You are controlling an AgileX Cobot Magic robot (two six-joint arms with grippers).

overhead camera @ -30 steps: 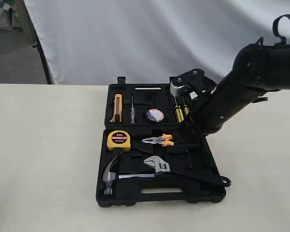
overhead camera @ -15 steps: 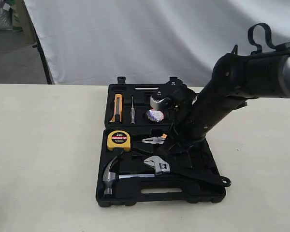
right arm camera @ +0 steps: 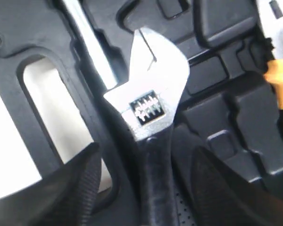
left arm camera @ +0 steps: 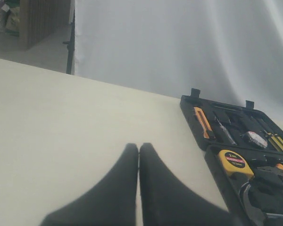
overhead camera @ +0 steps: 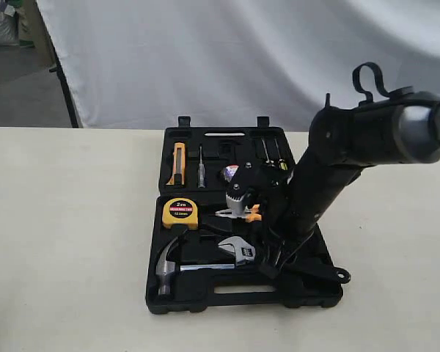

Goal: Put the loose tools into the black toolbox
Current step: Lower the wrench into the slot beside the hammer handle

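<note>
Currently | black toolbox (overhead camera: 205,297) open, frame centre | we count hammer (overhead camera: 165,268), tape measure (overhead camera: 180,213), pliers (overhead camera: 238,213) seated | wrench (right arm camera: 151,99) askew at lower right, left to seat | right gripper (right arm camera: 146,183) spread astride it, holding nothing

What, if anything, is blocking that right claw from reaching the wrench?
Nothing visible. The open right claw sits directly over the wrench, straddling it where it lies in the toolbox.
</note>
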